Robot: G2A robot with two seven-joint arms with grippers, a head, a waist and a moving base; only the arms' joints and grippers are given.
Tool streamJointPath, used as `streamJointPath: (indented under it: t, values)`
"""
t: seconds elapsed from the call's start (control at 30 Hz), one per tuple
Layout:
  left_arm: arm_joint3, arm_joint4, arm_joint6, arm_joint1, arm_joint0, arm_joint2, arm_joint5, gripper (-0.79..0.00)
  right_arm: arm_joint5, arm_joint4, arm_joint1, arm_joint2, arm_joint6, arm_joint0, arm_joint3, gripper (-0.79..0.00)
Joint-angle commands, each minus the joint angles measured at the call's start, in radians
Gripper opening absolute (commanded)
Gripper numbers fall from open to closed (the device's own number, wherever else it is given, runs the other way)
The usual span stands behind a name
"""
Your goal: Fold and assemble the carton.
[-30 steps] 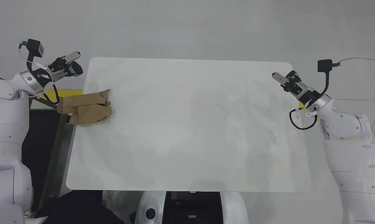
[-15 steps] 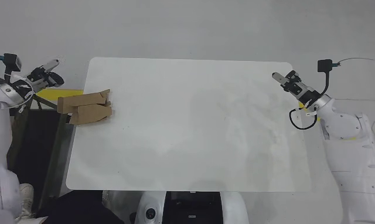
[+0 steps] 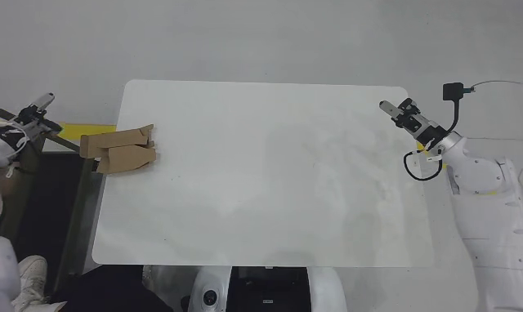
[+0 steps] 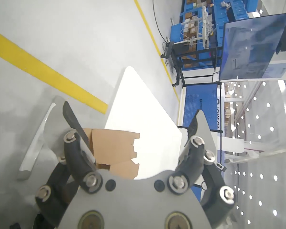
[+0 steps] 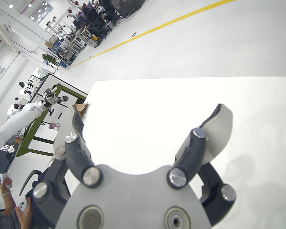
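Flattened carton (image 3: 122,150) overhangs desk (image 3: 270,189) edge. Left gripper (image 3: 37,108) and right gripper (image 3: 392,109) both wide open, empty, well apart. Risk: clumsy approach nudges carton off.

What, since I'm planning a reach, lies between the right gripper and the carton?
Only bare table lies between the right gripper and the carton; the top view shows it.
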Motion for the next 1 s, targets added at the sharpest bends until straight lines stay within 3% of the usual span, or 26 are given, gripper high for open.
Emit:
streamJointPath:
  t: [0.0,0.33,0.97]
  values:
    - [0.014,0.026,0.018,-0.002,0.001,0.012,0.004,0.000,0.000,0.000,0.000,0.000,0.000,0.000,0.000,0.000]
    - [0.085,0.077,0.042,-0.013,0.001,0.046,0.022,0.000,0.000,0.000,0.000,0.000,0.000,0.000,0.000,0.000]
    - [0.104,0.164,0.048,-0.054,-0.002,0.122,-0.006,0.000,0.000,0.000,0.000,0.000,0.000,0.000,0.000,0.000]
